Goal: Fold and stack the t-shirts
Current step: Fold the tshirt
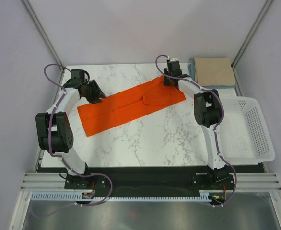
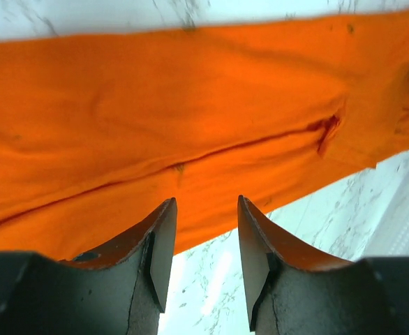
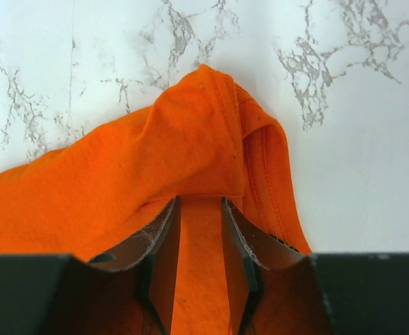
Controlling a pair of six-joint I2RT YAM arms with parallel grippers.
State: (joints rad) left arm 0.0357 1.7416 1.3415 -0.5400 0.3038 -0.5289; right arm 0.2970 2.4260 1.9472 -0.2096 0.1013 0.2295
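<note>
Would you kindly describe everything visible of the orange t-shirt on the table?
The orange t-shirt is bright, soft cloth, folded into a long band lying flat and diagonal on the marble table, a sleeve flap showing near its far end. The right gripper straddles its bunched far corner; the left gripper stands open over its other end.

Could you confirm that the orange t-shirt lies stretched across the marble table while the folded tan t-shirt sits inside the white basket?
Not quite. The top external view shows the tan t-shirt on the light blue t-shirt at the far right corner of the marble table, outside the white basket. The orange t-shirt does lie stretched across the table.
</note>
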